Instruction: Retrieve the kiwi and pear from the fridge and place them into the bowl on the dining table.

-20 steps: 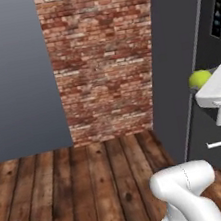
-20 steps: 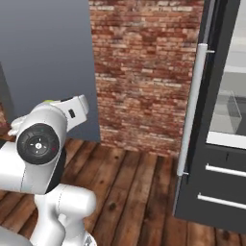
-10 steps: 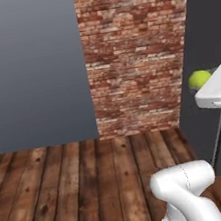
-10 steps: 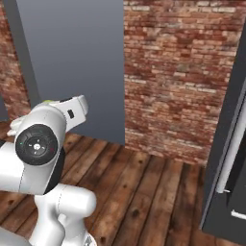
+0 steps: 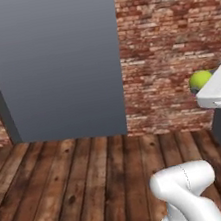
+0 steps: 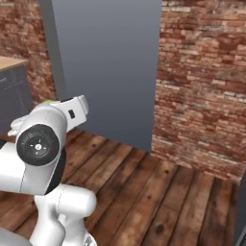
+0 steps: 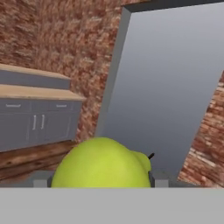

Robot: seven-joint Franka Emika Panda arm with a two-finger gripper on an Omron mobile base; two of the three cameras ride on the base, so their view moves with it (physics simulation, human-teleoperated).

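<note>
left base view: the pear [image 5: 199,79], a bright yellow-green ball, sits at the front end of the white hand at the right edge, raised well above the plank floor [image 5: 79,188]. behind it stand a red brick wall [image 5: 173,47] and a plain grey panel [image 5: 55,65]. no writing can be read.

right base view: the arm's round white joint with a dark cap fills the lower left; a thin sliver of the pear [image 6: 46,102] shows green above the hand. a wood-topped grey counter [image 6: 12,86] stands at the far left, beside the grey panel [image 6: 110,67] and the brick wall [image 6: 206,86].

hand view: the pear [image 7: 103,166] lies between the 2 fingertips [image 7: 158,179] of the gripper [image 7: 99,179], one tip at each side touching it, so the jaws are clamped on the fruit. beyond it are the grey panel [image 7: 175,78], the brick wall [image 7: 65,39] and a grey counter [image 7: 35,113] with handled doors. no labels are legible.
</note>
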